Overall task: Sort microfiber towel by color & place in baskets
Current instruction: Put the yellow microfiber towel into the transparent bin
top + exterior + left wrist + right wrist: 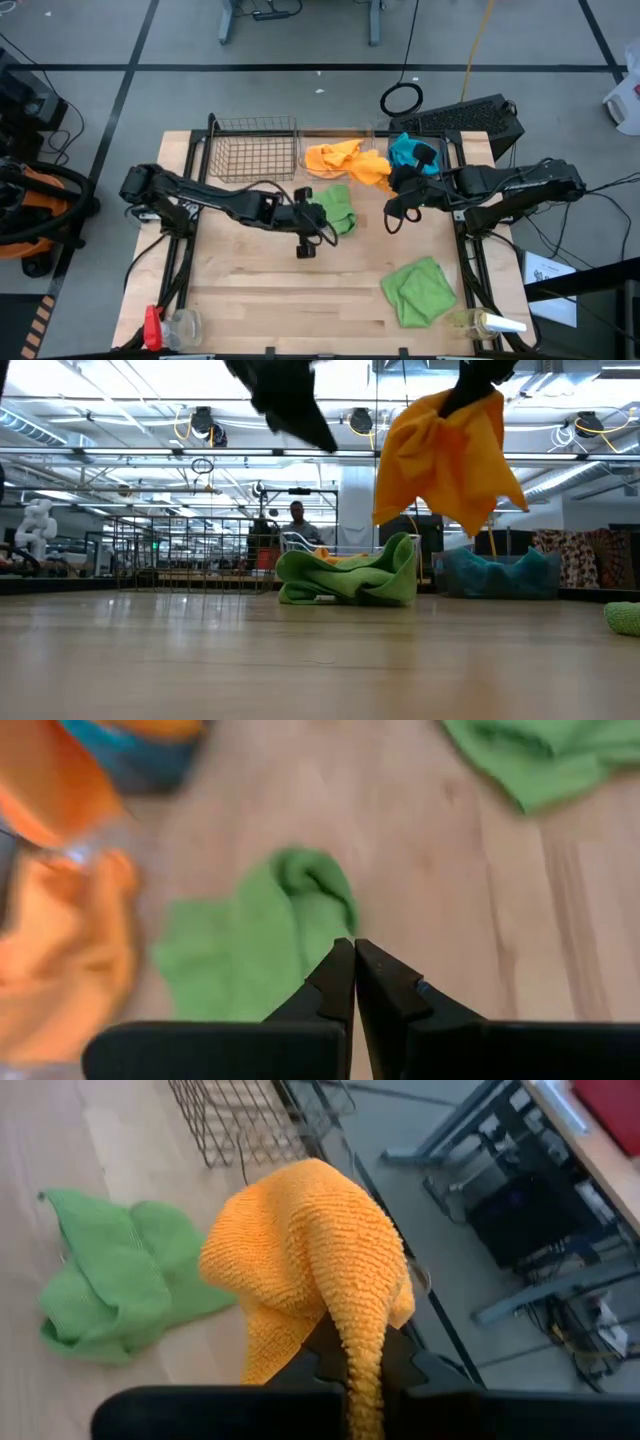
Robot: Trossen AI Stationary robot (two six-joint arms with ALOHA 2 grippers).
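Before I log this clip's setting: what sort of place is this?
Probably a robotics lab or workshop floor: open ceiling with strip lights, a desk behind the wooden table, cables on the grey floor.

The orange towel (300, 1250) is nubby looped cloth, the green towel (110, 1285) soft matt cloth, the basket (252, 150) thin metal wire, the table (300, 660) smooth, faintly glossy wood.

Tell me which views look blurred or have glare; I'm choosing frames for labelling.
Left wrist view: orange towel smeared, green towel soft. Low view: left arm overhead blurred; tabletop reflects ceiling lights. Right wrist view: held orange towel crisp in the right hand. High view: evenly lit.
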